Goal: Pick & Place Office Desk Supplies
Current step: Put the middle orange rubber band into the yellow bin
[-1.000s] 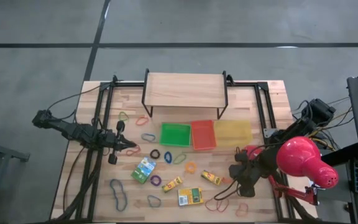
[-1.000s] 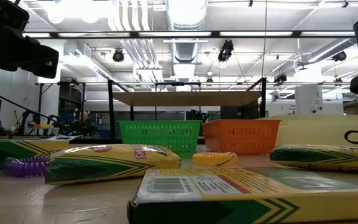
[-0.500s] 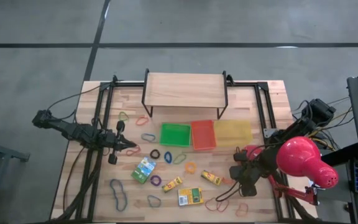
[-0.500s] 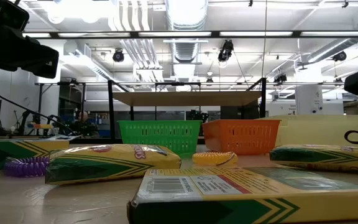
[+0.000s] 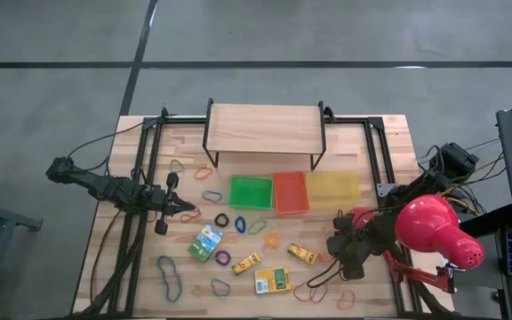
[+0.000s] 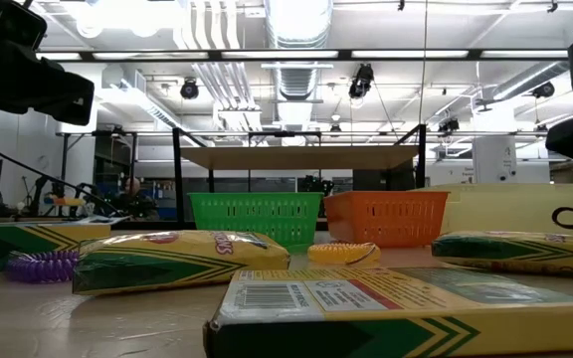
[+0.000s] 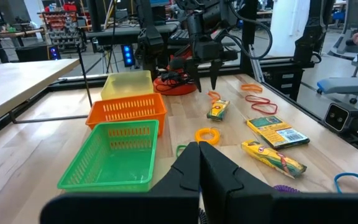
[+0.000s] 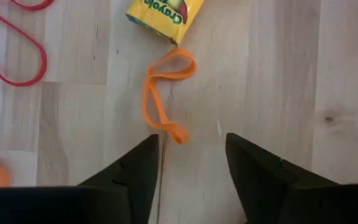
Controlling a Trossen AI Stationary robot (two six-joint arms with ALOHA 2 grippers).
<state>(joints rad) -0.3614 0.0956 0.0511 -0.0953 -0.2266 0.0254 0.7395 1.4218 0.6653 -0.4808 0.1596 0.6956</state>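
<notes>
My right gripper hangs open, pointing steeply down over the table's near right part. An orange rubber band lies flat on the wood just ahead of its fingertips, touching neither finger. Past the band lies a small yellow box. A red band lies to one side. My left gripper waits shut at the table's left. More boxes and bands lie flat across the near half.
Green, orange and yellow trays stand in a row mid-table before a wooden shelf. A big red lamp stands over the right arm at the table's right edge. Bare wood lies between the scattered bands.
My right gripper has opened its fingers above the orange band and rolled slightly at the wrist, staying in place. The band and boxes have not moved.
</notes>
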